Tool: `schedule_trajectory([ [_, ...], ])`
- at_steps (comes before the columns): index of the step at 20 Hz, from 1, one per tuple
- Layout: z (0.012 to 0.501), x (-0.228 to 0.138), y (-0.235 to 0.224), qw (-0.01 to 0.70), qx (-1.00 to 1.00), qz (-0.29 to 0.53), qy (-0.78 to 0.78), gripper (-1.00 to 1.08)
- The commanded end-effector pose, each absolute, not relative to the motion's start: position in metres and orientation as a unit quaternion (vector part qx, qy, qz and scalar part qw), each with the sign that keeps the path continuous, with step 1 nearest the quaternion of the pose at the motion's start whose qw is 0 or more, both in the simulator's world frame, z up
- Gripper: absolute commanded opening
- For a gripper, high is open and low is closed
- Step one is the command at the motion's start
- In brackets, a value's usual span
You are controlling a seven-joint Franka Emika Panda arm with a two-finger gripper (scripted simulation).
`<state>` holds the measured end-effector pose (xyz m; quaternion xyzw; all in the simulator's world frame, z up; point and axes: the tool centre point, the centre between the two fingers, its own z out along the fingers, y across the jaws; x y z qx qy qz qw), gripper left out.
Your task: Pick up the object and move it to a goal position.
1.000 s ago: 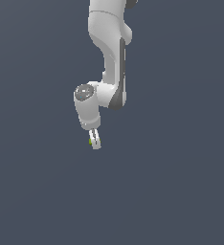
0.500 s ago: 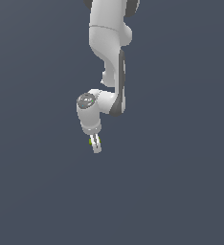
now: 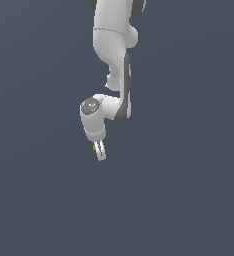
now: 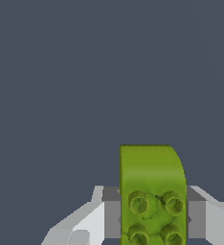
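Note:
The object is a small lime-green block (image 4: 152,191) with round studs on its face. In the wrist view it sits clamped between my two grey finger pads (image 4: 111,217). My gripper (image 4: 152,220) is shut on it. In the exterior view the white arm hangs down from the top, and my gripper (image 3: 99,151) points down with a sliver of the green block (image 3: 95,148) showing between the fingers. The block still rests on the plain dark grey ground.
Only a plain dark grey surface (image 3: 189,200) shows around the arm in both views. No goal marker shows.
The arm has moved down only slightly. The block stays in the grip.

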<state>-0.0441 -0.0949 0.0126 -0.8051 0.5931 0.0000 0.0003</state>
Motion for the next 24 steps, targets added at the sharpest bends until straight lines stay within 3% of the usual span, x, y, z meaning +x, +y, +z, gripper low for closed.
schedule_trajectory([
  [1, 0.012, -0.044, -0.095, 0.0, -0.805, 0.0, 0.593, -1.0],
  [11, 0.019, -0.056, -0.105, 0.0, -0.805, 0.0, 0.593, -1.0],
  [24, 0.054, -0.12, -0.159, 0.001, -0.805, 0.0, 0.593, -1.0],
])
